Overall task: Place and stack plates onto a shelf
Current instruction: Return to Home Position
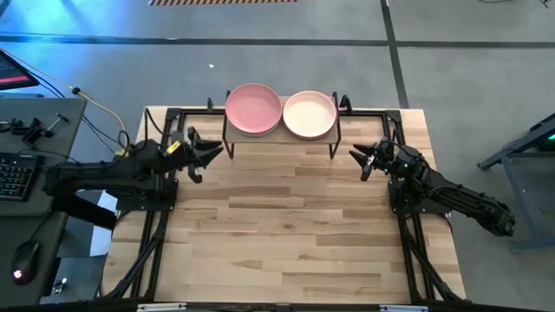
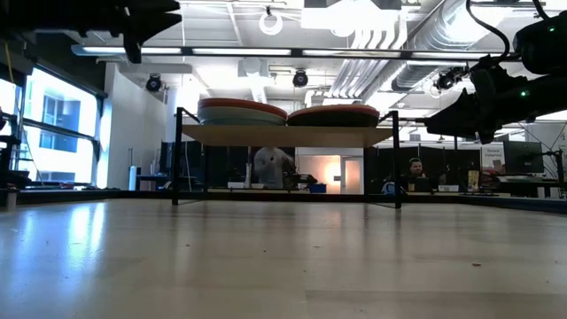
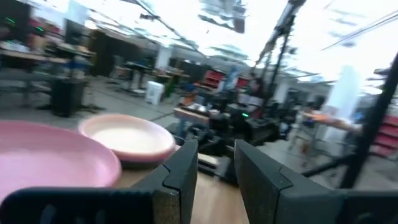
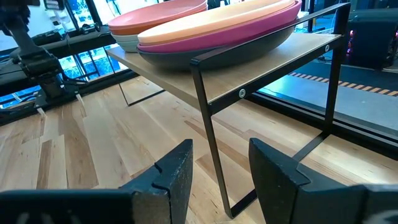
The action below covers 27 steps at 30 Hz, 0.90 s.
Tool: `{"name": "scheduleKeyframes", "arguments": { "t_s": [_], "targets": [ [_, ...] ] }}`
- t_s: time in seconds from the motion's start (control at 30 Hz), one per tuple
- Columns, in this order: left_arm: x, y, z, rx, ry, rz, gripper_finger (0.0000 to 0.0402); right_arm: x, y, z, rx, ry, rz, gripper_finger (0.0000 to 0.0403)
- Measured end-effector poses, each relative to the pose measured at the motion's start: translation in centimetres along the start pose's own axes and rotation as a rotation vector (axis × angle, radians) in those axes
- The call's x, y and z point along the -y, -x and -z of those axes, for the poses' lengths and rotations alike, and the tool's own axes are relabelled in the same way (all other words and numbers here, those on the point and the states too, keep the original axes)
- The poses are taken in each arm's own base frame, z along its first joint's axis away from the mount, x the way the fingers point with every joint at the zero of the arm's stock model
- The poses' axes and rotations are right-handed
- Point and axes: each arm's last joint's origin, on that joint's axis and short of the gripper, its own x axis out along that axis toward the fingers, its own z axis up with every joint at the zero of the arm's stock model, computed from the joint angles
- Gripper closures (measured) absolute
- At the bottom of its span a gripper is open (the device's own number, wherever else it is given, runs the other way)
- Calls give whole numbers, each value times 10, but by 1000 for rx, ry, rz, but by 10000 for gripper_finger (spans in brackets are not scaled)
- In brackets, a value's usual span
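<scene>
Grey concrete floor [image 1: 486, 78] surrounds the wooden table [image 1: 286, 243]. No plate shows on the tabletop outside the shelf.

1. Shelf position. The shelf [image 1: 282, 142] stands at the 12 o'clock edge of the table in the high view. Its light top sits on thin black legs.

2. Plate position. Two stacks sit side by side on the shelf top, nearly touching.
- The 9 o'clock stack is topped by the pink plate [image 1: 253, 109]. A pale mint plate [image 4: 127, 41] shows beneath it in the right wrist view.
- The 3 o'clock stack is topped by the cream plate [image 1: 310, 114]. Below it lie a magenta plate [image 4: 239, 36] and a dark grey plate [image 4: 236, 56].
- The full count cannot be confirmed, because the lower plates are hidden.
- Nesting equal plates in two piles fits them to a shelf that is two plates wide.

3. Gripper state.
- The left gripper [image 1: 210, 156] hovers at 8 o'clock of the shelf, just beside its leg. Its fingers are spread and hold nothing.
- The right gripper [image 1: 359, 163] hovers at 4 o'clock of the shelf. Its fingers are likewise parted and empty.
- Both grippers point inward toward the shelf but touch neither the plates nor the frame.

4. Assessment. Stacking appears complete. The arms are judged to be placed clear of the shelf so that folding toward their bases will not strike the legs or nudge a stack.

5. Background. A person [image 2: 270, 167] is visible beyond the table in the low view and is not involved.
</scene>
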Motion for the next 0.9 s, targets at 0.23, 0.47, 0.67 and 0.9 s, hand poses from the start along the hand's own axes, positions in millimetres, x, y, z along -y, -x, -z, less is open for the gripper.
{"name": "scheduleKeyframes", "arguments": {
  "t_s": [0.23,0.47,0.67,0.9],
  "targets": [
    [-5,16,25,2,75,95,306,0,0,0,0,0,0,265],
    [-11,31,39,38,111,106,306,0,0,0,0,0,0,265],
    [-15,41,52,63,114,114,306,0,0,0,0,0,0,265],
    [-18,46,62,-8,138,94,306,0,0,0,0,0,0,265]
  ]
}}
